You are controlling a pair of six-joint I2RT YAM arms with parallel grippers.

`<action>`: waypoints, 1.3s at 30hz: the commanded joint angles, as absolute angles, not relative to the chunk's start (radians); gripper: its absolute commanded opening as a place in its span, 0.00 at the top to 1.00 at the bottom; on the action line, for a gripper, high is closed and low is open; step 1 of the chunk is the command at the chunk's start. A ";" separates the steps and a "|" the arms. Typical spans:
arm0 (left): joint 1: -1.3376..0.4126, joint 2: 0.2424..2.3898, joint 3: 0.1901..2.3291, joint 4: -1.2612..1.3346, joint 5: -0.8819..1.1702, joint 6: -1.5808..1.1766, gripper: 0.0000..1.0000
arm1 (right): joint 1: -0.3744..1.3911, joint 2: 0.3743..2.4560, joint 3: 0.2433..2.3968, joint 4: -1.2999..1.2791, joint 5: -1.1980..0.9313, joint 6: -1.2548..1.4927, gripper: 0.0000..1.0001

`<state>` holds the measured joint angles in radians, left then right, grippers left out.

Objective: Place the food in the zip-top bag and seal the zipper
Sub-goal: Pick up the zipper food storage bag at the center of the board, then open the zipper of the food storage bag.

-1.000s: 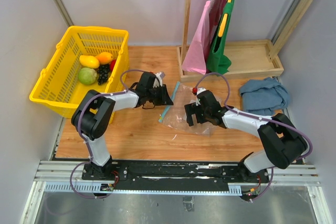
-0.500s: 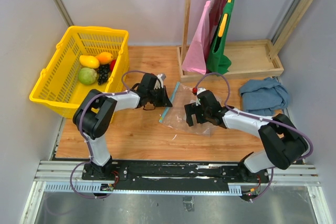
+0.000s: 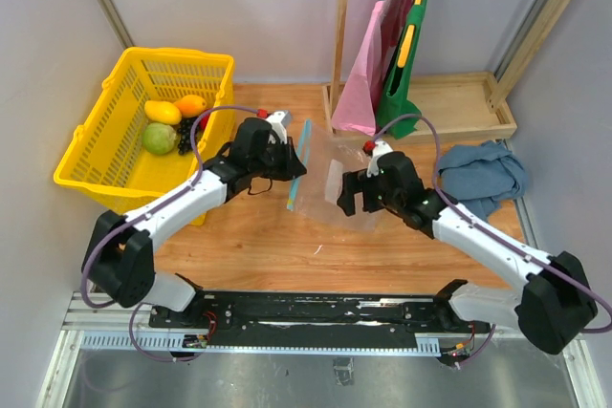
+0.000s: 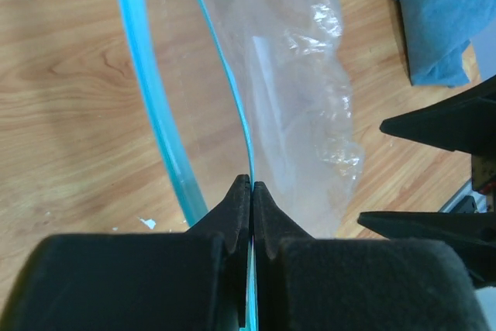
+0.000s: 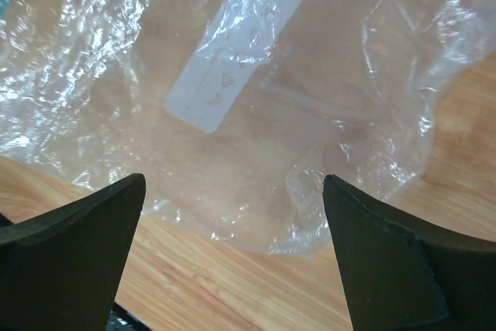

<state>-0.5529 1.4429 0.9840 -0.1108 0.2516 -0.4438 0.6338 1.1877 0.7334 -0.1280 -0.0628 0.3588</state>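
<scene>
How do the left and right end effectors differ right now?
The left end effector is shut; the right end effector is wide open. The left pinches the zip-top bag by one lip of its zipper; the right holds nothing, poised over the bag's clear body. Both are at the bag.

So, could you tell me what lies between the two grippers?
The zip-top bag, as the top view shows; the left gripper pinches its zipper, the right gripper stands open.
</scene>
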 commanded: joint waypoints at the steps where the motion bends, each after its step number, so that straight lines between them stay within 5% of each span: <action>1: -0.605 1.345 1.077 -0.269 0.122 -0.368 1.00 | 0.615 1.108 0.842 -0.225 -0.097 0.405 0.01; 15: -0.793 1.233 1.146 -0.372 -0.158 -0.361 1.00 | 0.648 1.201 1.257 -0.454 -0.059 0.476 0.00; 29: -0.912 1.222 1.129 -0.287 -0.244 -0.395 1.00 | 0.730 1.410 1.396 -0.424 0.004 0.528 0.08; 39: -0.958 1.241 1.117 -0.252 -0.299 -0.405 1.00 | 0.739 1.433 1.379 -0.443 0.131 0.537 0.34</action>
<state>-0.9409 1.2427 1.1179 -0.3061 -0.2516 -0.3943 0.7280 1.4353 1.3605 -0.4240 0.0444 0.5346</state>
